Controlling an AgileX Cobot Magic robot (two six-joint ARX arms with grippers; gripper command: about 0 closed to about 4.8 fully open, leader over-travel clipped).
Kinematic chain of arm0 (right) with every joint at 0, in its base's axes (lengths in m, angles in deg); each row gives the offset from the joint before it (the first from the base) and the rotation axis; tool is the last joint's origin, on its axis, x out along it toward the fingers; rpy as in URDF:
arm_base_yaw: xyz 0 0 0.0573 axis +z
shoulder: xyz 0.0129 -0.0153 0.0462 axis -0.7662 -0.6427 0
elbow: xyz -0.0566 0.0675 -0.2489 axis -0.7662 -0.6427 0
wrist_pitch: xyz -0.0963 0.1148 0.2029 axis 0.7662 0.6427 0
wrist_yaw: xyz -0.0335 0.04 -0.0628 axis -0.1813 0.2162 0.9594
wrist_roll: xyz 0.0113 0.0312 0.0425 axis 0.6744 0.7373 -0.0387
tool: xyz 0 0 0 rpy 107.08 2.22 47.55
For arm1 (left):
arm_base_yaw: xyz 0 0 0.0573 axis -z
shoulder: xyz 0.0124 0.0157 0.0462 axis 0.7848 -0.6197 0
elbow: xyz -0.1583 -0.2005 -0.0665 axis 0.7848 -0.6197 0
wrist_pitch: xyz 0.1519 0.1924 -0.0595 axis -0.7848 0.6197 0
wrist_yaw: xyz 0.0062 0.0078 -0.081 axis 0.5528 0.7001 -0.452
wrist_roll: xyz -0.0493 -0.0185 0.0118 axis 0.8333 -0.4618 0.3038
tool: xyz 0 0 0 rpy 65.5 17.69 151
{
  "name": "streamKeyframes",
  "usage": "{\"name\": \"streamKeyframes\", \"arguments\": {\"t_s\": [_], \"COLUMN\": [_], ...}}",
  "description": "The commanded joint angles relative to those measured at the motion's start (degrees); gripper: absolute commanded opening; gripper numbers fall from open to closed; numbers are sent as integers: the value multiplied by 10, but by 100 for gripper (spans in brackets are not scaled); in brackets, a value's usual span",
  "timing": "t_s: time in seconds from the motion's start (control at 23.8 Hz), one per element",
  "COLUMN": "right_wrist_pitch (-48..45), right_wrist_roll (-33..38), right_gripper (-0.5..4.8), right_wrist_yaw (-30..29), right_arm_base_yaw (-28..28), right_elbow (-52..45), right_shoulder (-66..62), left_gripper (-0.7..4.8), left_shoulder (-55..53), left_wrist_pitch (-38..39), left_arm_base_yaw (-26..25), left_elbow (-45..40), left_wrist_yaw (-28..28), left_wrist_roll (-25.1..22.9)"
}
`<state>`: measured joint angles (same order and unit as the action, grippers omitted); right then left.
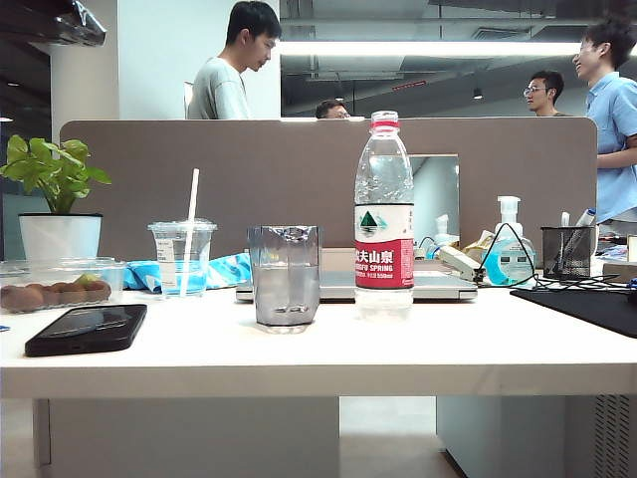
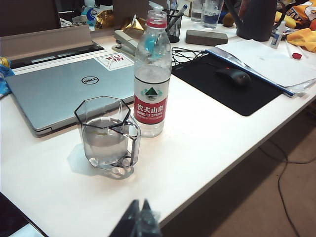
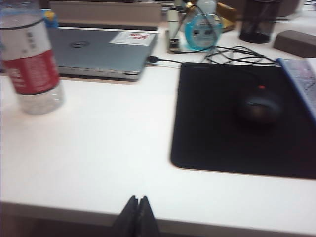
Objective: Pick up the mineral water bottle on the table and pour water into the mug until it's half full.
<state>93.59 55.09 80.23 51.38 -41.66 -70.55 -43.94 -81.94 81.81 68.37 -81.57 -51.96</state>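
The mineral water bottle [image 1: 384, 214] stands upright on the table [image 1: 299, 354], cap off, just beside the mug [image 1: 285, 275], with the mug on the left of it in the exterior view. The two stand close, near touching in the left wrist view, which suits a short tip from one into the other, and both are near the front edge where an arm can reach them. The mug already holds water to somewhere around its middle, though how full exactly is hard to tell through the faceted glass; the bottle looks nearly empty, clear right through below the label. Behind them lies a closed laptop [image 2: 59, 89], so any spill would run toward it, and that is a reason to keep the pour low and slow. Only the left arm shows in the exterior view. The left gripper [image 2: 139, 217] hangs off the front edge of the table facing the mug, its jaws pressed together and holding nothing. The right gripper [image 3: 138, 215] also sits back at the table edge, jaws shut and empty, looking over bare table with the bottle off to one side and a mouse [image 3: 259, 105] on its black mat [image 3: 217, 143] to the other.
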Motion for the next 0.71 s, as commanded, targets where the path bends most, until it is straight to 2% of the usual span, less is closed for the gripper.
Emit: {"name": "streamKeyframes", "arguments": {"t_s": [0.04,0.21,0.71], "right_wrist_pitch": [-7,-7,-7], "right_wrist_roll": [-2,-4,-4], "right_gripper": [-5,-5,-5], "right_wrist_yaw": [8,25,19], "right_arm_base_yaw": [1,-3,1], "right_elbow": [-5,-5,-5], "right_shoulder": [0,0,0], "left_gripper": [-4,-4,-4], "left_shoulder": [1,1,2], "left_wrist_pitch": [-7,-7,-7], "left_arm_base_yaw": [-1,-1,-1], "left_elbow": [3,3,3], "left_wrist_yaw": [-1,-1,-1], "left_wrist_roll": [-4,-4,-4]}}
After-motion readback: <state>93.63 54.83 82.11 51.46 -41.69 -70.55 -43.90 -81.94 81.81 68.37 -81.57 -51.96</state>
